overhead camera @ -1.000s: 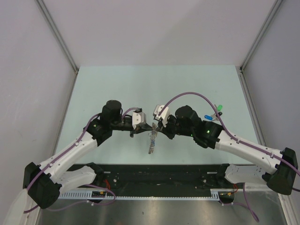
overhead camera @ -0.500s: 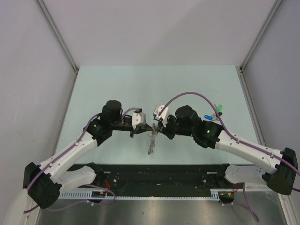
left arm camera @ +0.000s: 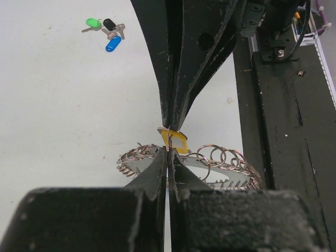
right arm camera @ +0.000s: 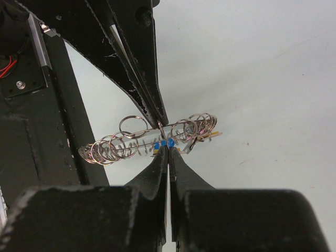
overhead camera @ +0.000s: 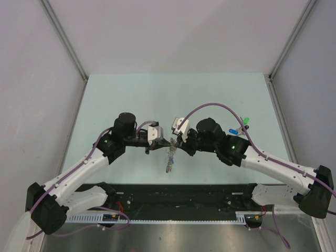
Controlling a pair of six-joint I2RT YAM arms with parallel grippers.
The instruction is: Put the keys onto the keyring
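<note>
The keyring (left arm camera: 215,164) is a wide band of many small wire loops, held up off the table between both grippers; from above it hangs edge-on (overhead camera: 169,160). My left gripper (left arm camera: 169,153) is shut, pinching a thin loop at the ring's edge. My right gripper (right arm camera: 168,150) faces it tip to tip and is shut on the ring's near edge, by small blue bits. A yellow-capped key (left arm camera: 176,139) sits on the ring right at the tips. Green, black and blue keys (left arm camera: 107,31) lie together on the table, away from both grippers.
The loose keys lie near the table's right side (overhead camera: 239,126). A black rail (overhead camera: 184,194) runs along the near edge behind the arm bases. Grey walls enclose the pale green tabletop (overhead camera: 178,100).
</note>
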